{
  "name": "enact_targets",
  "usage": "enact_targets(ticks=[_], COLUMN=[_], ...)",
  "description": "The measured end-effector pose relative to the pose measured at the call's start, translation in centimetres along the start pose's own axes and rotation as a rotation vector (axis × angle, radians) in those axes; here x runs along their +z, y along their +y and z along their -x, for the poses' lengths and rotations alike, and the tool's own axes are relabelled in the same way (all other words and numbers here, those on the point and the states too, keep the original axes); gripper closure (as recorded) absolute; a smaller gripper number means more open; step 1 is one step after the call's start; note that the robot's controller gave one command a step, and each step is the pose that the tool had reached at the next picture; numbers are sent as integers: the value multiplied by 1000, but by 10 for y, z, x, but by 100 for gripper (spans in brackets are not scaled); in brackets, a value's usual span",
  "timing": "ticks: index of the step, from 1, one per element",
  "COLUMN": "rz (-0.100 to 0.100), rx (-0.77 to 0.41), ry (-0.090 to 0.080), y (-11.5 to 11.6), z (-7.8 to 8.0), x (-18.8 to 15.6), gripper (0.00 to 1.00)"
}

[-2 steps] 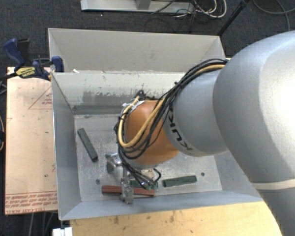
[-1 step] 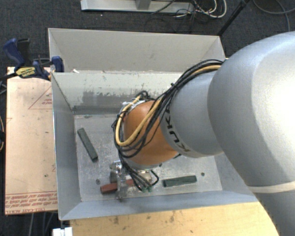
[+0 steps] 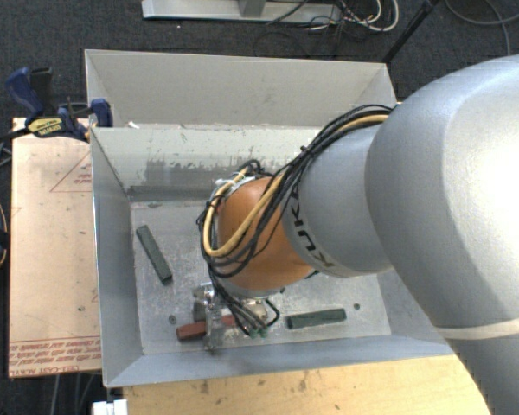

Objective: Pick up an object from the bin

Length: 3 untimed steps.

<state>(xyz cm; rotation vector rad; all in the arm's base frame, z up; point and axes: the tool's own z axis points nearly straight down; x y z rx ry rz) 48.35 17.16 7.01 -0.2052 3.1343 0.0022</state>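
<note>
— What's in the grey metal bin [image 3: 112, 232]?
— The big grey arm [image 3: 398, 197], with its orange wrist cover [image 3: 251, 240], reaches down inside. A dark grey flat bar [image 3: 154, 253] lies at the view's left, and a dark green flat bar [image 3: 316, 319] lies front right.
— And the claw [image 3: 213, 322]?
— It is low by the front wall, right beside a small reddish-brown block [image 3: 189, 332]. I can't tell whether it's open or gripping.

Grey flat bar [image 3: 154, 253] lying slantwise at left, dark green bar [image 3: 316, 319] at right
</note>
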Motion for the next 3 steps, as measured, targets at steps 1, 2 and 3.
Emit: enact_targets(ticks=[1, 2, 3], rz=[-1, -2, 0], rx=[0, 0, 1], ry=[4, 11, 1], y=[0, -1, 0], z=[-1, -3, -1], x=[-3, -22, -40], gripper=[100, 100, 100])
